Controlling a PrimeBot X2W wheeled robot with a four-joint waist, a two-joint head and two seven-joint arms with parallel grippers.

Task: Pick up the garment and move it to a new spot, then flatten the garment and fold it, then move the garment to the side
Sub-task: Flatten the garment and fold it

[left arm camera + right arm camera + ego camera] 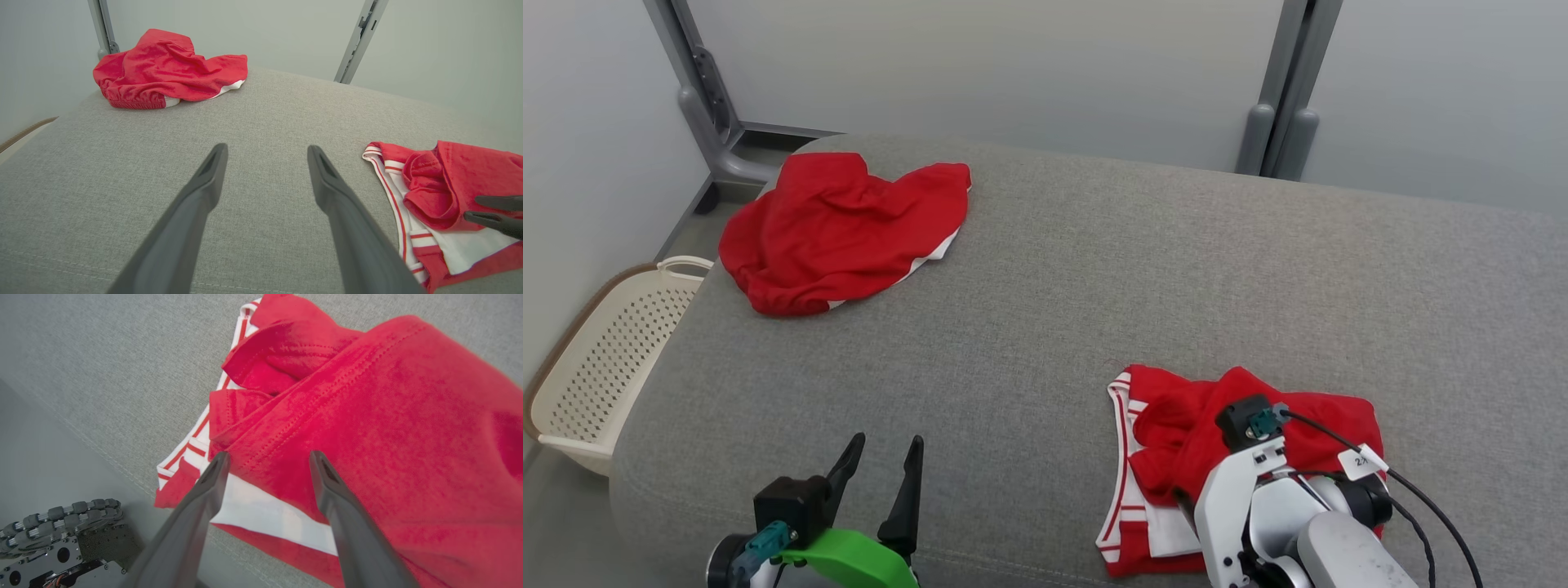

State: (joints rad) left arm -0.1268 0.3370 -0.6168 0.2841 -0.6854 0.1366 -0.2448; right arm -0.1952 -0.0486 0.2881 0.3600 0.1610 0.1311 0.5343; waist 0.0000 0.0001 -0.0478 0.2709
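Note:
A red garment (1168, 441) with white striped trim lies loosely bunched on the grey cushion (1094, 269), near its front right. My right gripper (269, 456) hangs open just over this garment (367, 416), its fingers spread above a red fold and a white band, holding nothing. In the left wrist view the same garment (441, 183) lies at the right, with the right gripper's fingertips (490, 218) at its edge. My left gripper (887, 445) stands open over bare cushion at the front left, fingers (204, 192) apart and empty.
A second red garment (841, 229) with a white edge lies crumpled at the cushion's far left corner (171, 69). A cream perforated basket (605, 359) stands on the floor off the left edge. Grey metal posts (1282, 122) rise against the wall behind.

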